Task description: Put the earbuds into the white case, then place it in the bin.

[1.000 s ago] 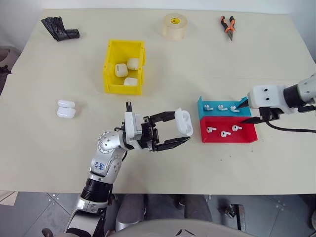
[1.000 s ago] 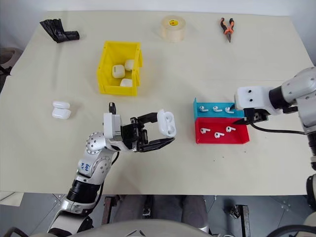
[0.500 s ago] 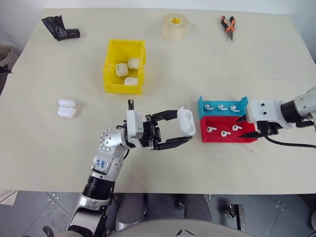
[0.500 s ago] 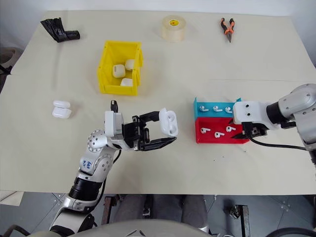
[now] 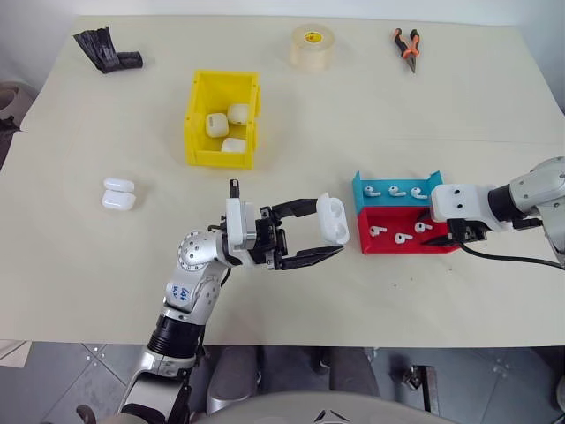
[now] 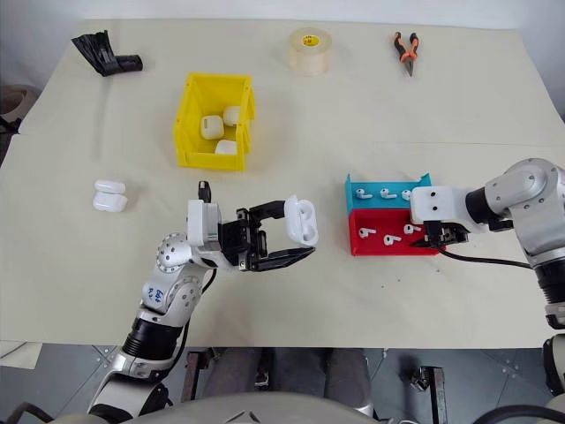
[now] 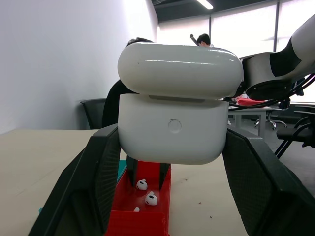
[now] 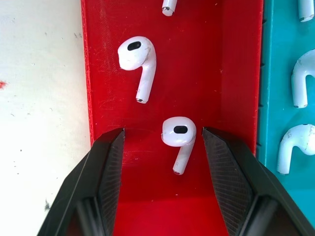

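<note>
A: Head view, progress?
B: Early. Left tool clamped on the white case, lid up, above the bench center. Earbuds in the red tray, right. Yellow bin far-left holds three cases already.

A: Left wrist?
B: Case glossy, rounded pebble, hinged lid; looks empty, can't confirm.

A: Right wrist?
B: Right tool fingers apart, straddling one glossy short-stem bud, not gripped yet. Teal tray beside.

A: Left to do?
B: Pick, load buds, close lid, bin it.
</note>
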{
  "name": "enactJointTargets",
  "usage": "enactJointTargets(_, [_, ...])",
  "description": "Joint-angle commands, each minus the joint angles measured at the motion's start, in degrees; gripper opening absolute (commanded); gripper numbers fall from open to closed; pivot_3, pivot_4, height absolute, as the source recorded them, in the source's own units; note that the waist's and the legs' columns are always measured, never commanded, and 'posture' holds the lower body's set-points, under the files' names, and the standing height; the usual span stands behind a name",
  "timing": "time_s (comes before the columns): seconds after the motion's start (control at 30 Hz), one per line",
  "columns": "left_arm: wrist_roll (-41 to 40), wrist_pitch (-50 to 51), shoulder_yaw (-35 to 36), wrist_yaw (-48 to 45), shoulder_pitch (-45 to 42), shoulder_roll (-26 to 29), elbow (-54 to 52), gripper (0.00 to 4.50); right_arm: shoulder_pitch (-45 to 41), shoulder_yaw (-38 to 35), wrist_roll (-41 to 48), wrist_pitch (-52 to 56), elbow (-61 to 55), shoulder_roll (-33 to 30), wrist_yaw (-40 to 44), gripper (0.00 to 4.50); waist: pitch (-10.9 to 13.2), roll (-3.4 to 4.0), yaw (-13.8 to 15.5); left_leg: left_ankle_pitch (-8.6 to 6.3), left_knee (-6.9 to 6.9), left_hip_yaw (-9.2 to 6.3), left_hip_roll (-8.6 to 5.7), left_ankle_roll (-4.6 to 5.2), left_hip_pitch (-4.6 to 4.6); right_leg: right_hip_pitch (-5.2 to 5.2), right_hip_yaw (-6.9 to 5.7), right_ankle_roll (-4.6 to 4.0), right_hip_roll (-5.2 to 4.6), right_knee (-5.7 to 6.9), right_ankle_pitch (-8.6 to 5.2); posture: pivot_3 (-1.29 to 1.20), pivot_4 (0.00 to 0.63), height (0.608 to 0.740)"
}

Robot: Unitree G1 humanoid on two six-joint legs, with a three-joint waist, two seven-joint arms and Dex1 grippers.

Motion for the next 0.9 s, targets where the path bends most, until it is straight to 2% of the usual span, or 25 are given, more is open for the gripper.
enactJointTargets(0.03, [-1.3,-0.4,0.0,-0.5,0.5,-0.1,-1.4,2.76,-0.7,-0.5,-1.0,-0.8,0.6,0.4,-0.8,2.22,0.0,0.0,0.0,0.0,0.0,0.0,0.0,0.0,0.0,0.0,0.0,0.0,0.0,0.0,0.0,0.0,0.15,0.74])
enactJointTargets(0.13, [-1.4,-0.3,0.0,-0.7,0.4,-0.1,-1.3,2.76,-0.7,-0.6,-1.0,-0.8,0.9,0.7,-0.8,1.37,0.0,0.0,0.0,0.0,0.01,0.0,0.0,0.0,0.0,0.0,0.0,0.0,0.0,0.01,0.0,0.0,0.15,0.74])
enactJointTargets(0.53, [-1.5,0.0,0.3,-1.4,0.1,0.1,-0.9,2.76,-0.1,-0.6,-1.1,-1.8,1.8,0.7,-0.6,1.37,0.0,0.0,0.0,0.0,0.02,0.0,0.0,0.0,0.0,0.01,0.0,0.0,0.0,0.01,0.0,0.0,0.15,0.74])
enactJointTargets(0.63, [-1.6,-0.2,0.4,-1.8,0.0,0.1,-0.8,2.76,0.0,-0.6,-1.0,-1.6,1.7,0.9,-0.7,0.56,0.0,0.0,0.0,0.0,0.02,0.0,0.0,0.0,0.0,0.01,0.0,0.0,0.0,0.01,0.0,0.0,0.15,0.74])
enactJointTargets(0.9, [-1.6,-0.1,0.9,-2.0,-0.8,-0.1,-0.1,2.76,2.2,-4.9,3.2,1.5,-1.4,0.8,-2.1,0.52,0.0,0.0,0.1,0.0,0.03,0.0,0.0,0.0,0.0,0.02,0.0,0.01,0.0,0.02,0.01,0.0,0.15,0.74])
